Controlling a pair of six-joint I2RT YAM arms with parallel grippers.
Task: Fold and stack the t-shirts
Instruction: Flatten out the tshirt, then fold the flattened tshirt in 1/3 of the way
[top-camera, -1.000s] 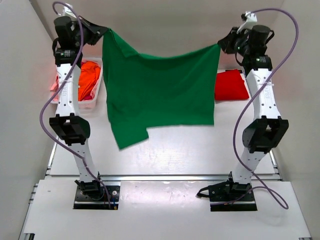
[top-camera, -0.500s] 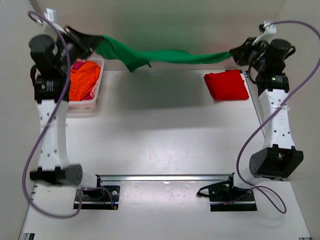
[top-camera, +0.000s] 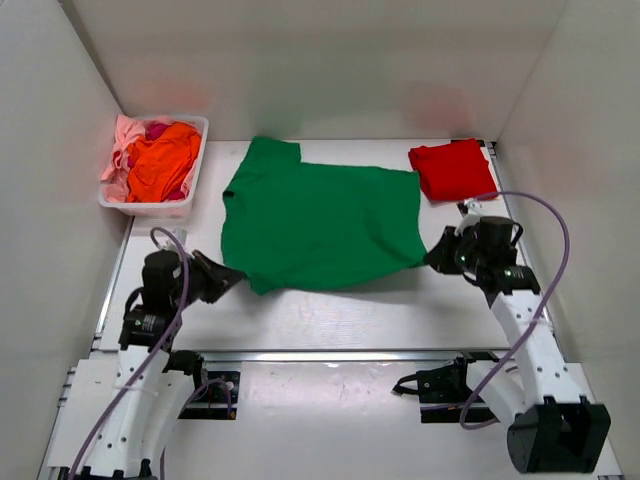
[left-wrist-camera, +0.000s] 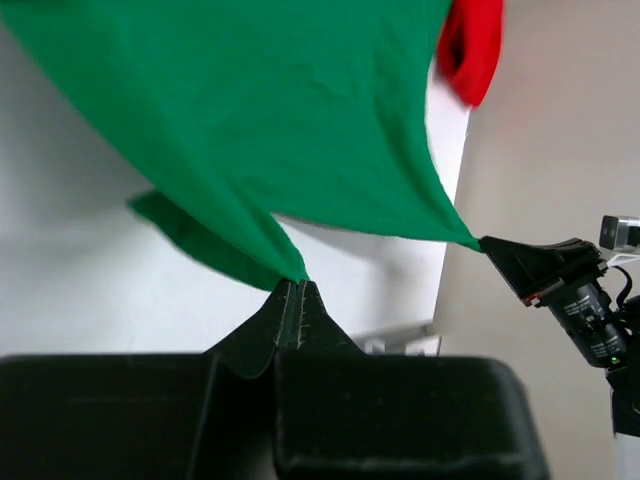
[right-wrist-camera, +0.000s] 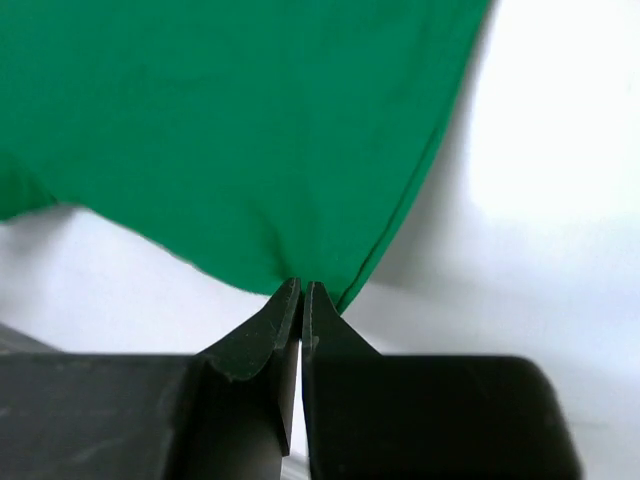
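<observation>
The left claw (left-wrist-camera: 297, 287) and right claw (right-wrist-camera: 301, 287) are gripping the green shirt (top-camera: 320, 225).
An uneven release would risk a wrinkled lower hem.

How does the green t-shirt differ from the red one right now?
The green t-shirt is spread open across mid-table; the red t-shirt is folded into a compact square at the far right. The green t-shirt covers far more table than the red t-shirt. The left tool and right tool pinch the green t-shirt's near corners; nothing touches the red t-shirt. Both are plain, single-colour and out of the white basket.
</observation>
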